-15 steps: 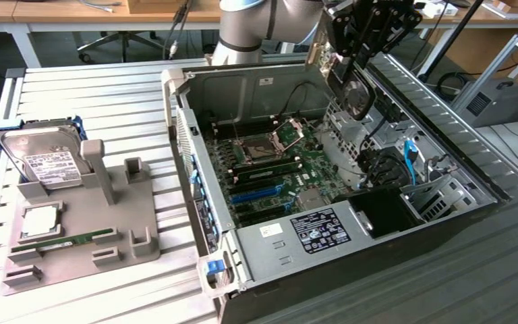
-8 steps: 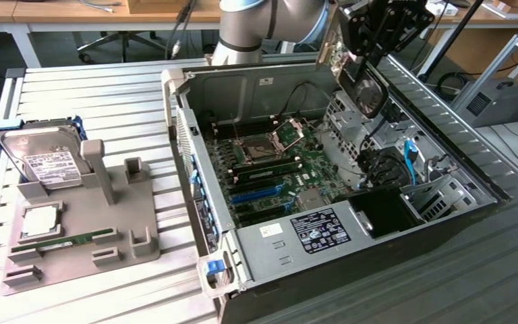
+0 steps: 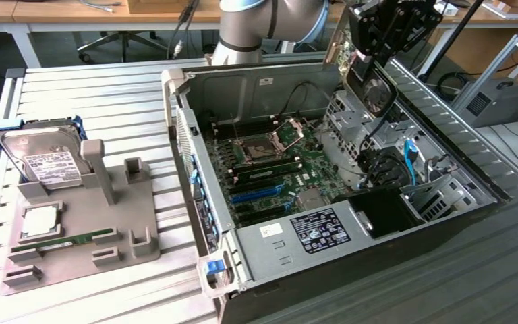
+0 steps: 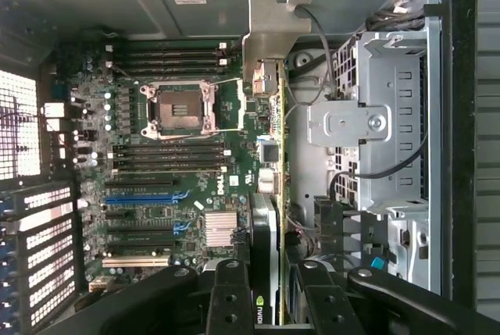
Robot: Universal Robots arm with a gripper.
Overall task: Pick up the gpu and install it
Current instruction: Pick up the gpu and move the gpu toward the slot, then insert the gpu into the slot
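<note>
Exterior view: at one o'clock, gripper clenched on the gpu, hanging upright over the open computer case. Wrist view: card seen edge-on between the fingers, above the motherboard, beside the drive cage.

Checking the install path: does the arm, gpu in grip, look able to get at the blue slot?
Probably yes: the case lies open, the gripper holds the gpu above it, and nothing covers the blue slot.
</note>
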